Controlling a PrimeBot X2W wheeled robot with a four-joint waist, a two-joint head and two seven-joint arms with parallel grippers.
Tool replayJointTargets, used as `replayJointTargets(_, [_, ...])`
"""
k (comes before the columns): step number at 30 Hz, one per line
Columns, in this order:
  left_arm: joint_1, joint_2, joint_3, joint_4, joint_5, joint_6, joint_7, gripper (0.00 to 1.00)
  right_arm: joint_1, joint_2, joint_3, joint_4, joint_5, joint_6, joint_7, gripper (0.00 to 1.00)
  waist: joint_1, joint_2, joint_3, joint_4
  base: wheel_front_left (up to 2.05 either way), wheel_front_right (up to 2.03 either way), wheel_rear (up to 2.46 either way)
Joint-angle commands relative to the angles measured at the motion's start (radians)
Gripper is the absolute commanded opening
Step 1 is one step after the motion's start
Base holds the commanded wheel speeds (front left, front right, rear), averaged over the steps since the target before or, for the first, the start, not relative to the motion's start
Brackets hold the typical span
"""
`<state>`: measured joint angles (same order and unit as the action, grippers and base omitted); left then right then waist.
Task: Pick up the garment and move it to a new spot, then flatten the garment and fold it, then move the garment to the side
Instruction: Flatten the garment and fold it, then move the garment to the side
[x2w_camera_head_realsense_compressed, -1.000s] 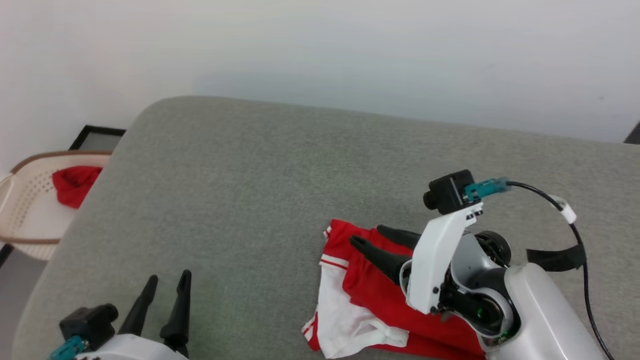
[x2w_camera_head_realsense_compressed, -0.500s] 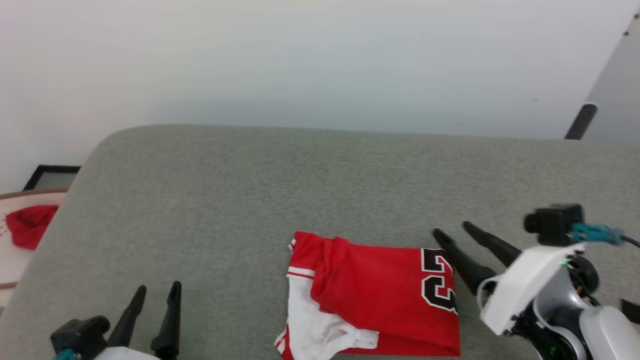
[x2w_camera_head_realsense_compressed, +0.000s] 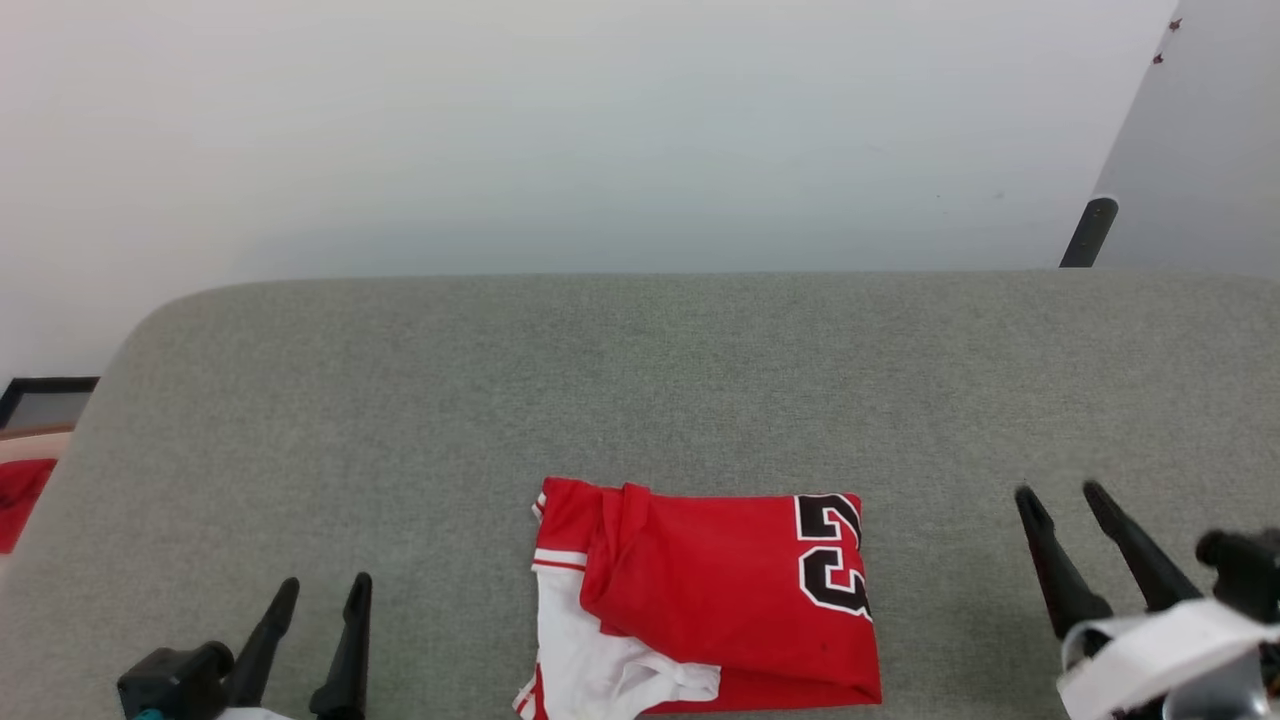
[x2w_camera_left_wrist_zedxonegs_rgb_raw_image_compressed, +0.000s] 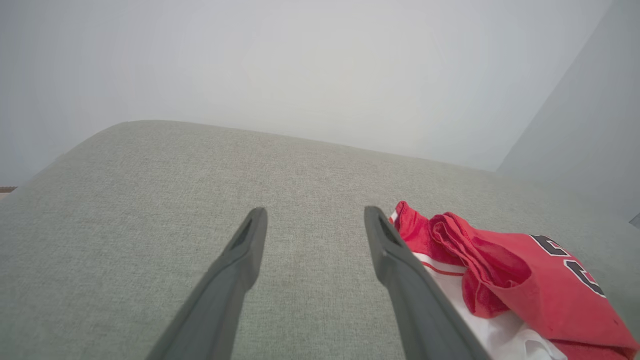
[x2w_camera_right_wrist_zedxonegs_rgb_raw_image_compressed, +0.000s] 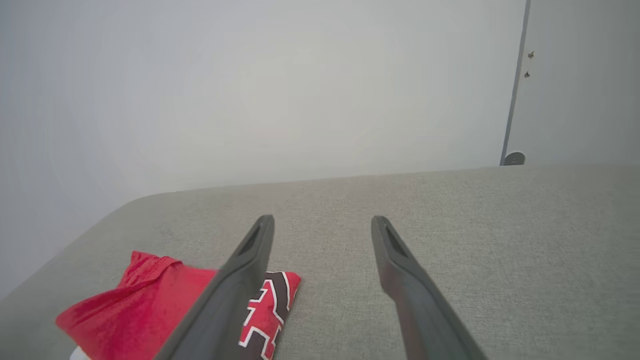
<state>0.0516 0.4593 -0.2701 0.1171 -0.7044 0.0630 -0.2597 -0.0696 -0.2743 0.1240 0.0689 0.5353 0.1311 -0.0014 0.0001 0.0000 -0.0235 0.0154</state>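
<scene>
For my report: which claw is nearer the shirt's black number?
Right. The right claw is to the right of the number; the left claw is left of the whole shirt.

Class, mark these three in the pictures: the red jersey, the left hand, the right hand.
red jersey (x2w_camera_head_realsense_compressed: 720, 590): head view, on the red folded body, left of the number.
left hand (x2w_camera_head_realsense_compressed: 326, 584): head view, midway between its fingertips.
right hand (x2w_camera_head_realsense_compressed: 1057, 491): head view, midway between its fingertips.

Grey fabric counter (x2w_camera_head_realsense_compressed: 640, 380), rounded far-left corner. Pale wall (x2w_camera_head_realsense_compressed: 560, 130) behind. Red cloth scrap (x2w_camera_head_realsense_compressed: 15, 500) beyond left edge, dark frame (x2w_camera_head_realsense_compressed: 45, 400) near it. Black post (x2w_camera_head_realsense_compressed: 1088, 232) far right.
</scene>
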Motion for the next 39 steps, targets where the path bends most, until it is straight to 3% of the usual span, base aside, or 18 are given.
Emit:
replayJointTargets(1, [0.012, -0.002, 0.007, 0.0, 0.013, -0.002, -0.004, 1.0, 0.028, 0.001, -0.014, 0.017, -0.013, -0.001, -0.024, 1.0, -0.0001, 0.0, -0.002, -0.001, 0.0, 0.0, 0.0])
replayJointTargets(7, [0.017, -0.01, 0.038, -0.006, 0.049, -0.012, -0.005, 1.0, 0.086, 0.015, -0.04, 0.056, -0.016, -0.001, -0.08, 1.0, -0.0001, 0.0, -0.007, 0.001, 0.0, 0.0, 0.0])
replayJointTargets(19, [0.028, -0.041, 0.089, -0.025, 0.128, -0.046, -0.004, 1.0, 0.085, 0.021, -0.042, 0.064, -0.022, -0.001, -0.081, 1.0, -0.0001, 0.0, -0.01, 0.017, 0.0, 0.0, 0.0])
replayJointTargets(31, [0.046, -0.041, 0.169, -0.024, 0.137, -0.048, -0.004, 1.0, 0.059, 0.042, 0.033, 0.071, -0.022, -0.001, -0.02, 1.0, -0.0001, 0.0, -0.019, 0.113, 0.0, 0.0, 0.0])
replayJointTargets(39, [0.029, -0.041, 0.161, -0.026, 0.143, -0.062, -0.002, 1.0, 0.035, 0.041, 0.054, 0.099, -0.034, -0.001, 0.052, 1.0, -0.0001, 0.0, -0.006, 0.163, 0.0, 0.0, 0.0])
